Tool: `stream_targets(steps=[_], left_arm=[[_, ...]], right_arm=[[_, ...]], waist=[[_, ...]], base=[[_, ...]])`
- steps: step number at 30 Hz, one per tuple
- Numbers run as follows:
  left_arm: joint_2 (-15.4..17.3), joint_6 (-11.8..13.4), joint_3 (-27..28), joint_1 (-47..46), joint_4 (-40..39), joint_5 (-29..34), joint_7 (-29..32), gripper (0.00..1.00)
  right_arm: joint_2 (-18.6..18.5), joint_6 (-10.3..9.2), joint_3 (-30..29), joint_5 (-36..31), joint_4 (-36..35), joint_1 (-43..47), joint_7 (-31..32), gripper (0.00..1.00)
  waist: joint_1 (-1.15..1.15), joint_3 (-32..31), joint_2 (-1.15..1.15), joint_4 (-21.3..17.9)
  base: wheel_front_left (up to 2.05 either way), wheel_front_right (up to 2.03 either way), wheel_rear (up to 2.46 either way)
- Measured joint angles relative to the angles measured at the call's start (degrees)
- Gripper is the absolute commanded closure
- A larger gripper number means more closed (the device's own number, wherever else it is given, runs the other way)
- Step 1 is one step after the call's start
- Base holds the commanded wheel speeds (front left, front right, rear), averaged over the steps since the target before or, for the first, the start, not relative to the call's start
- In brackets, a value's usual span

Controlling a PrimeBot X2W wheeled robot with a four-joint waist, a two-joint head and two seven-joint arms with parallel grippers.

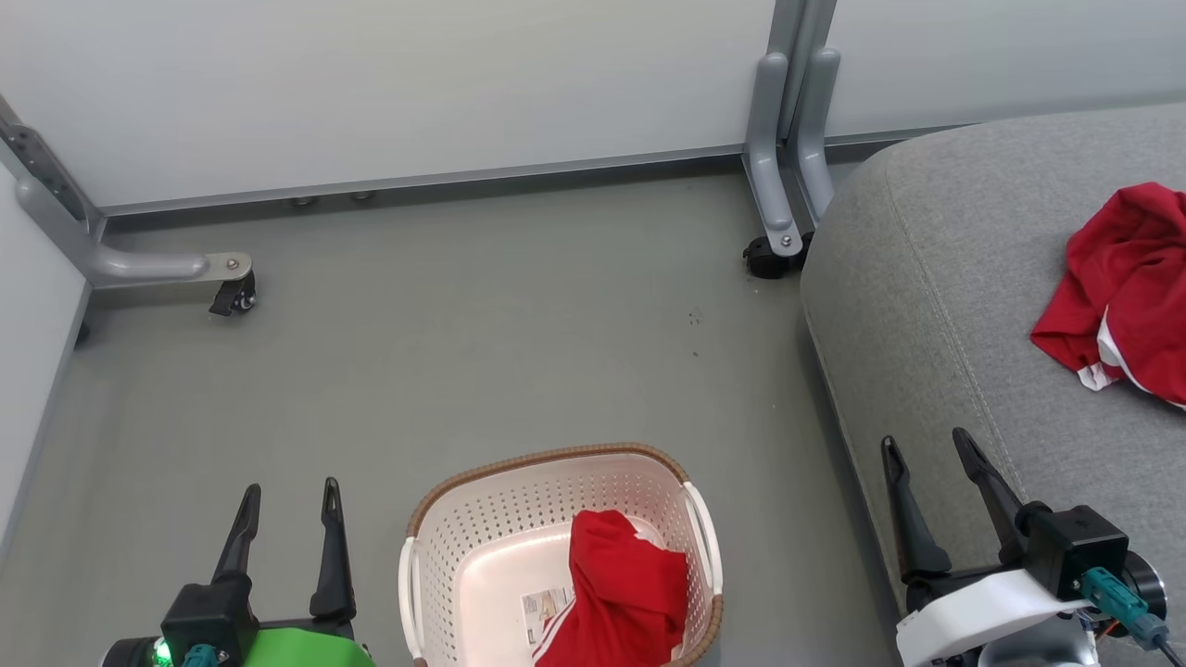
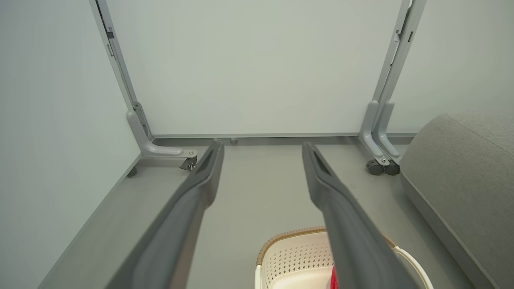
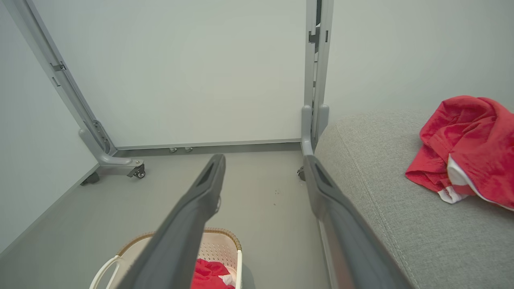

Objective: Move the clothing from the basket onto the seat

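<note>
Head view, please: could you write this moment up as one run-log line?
left gripper: open, empty | right gripper: open, empty | basket: holds one red garment | seat: holds another red garment

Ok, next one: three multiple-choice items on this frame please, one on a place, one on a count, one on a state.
1. Where does the basket stand? A on the floor beside the seat; B on the seat; C on a table.
2. How many red garments lie on the seat? A none; B one; C three.
3. How are the grippers? A left shut on cloth; B right shut on a basket handle; C both open, empty.
Answers: 1 A, it stands on the floor by the seat's corner. 2 B, a crumpled garment lies there; the other garment is in the basket. 3 C, the left gripper and right gripper have fingers spread, nothing between.
</note>
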Motion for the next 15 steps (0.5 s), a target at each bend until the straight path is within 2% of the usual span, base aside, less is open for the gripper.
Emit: stream_targets(steps=[15], left_arm=[[-0.9,-1.0,0.9,-0.2,0.6,1.5,0.0,0.00]], right_arm=[[0.0,0.00,0.1,0.4,0.0,-0.3,-0.2,0.00]], waist=[[0.00,0.9,0.00,0.5]], base=[[0.00,0.00,0.00]])
